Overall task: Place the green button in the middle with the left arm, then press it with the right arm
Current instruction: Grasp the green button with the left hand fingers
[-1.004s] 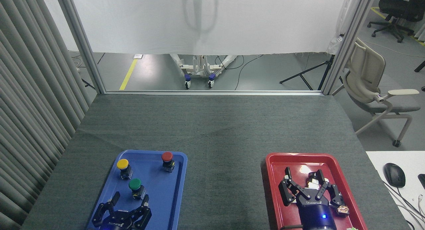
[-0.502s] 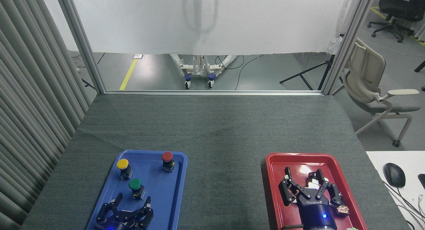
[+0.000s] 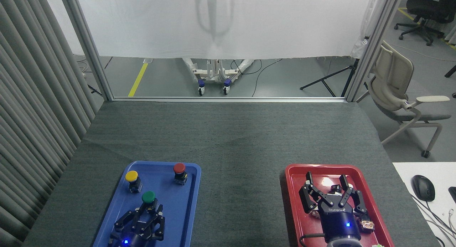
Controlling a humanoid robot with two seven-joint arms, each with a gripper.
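Our left tool (image 3: pixel 148 218) grips green button (image 3: pixel 148 198) by its base in blue tray (image 3: pixel 185 207), ready to lift; right tool (image 3: pixel 326 195) waits wide over red tray (image 3: pixel 295 204).

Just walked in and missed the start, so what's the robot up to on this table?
The left claw has closed in around the base of the green button, which is still in the blue tray with the yellow button and red button. Whether it grips firmly yet is hard to tell. The bare middle of the table is where the button is meant to go. The right claw hangs open over the red tray, holding nothing.
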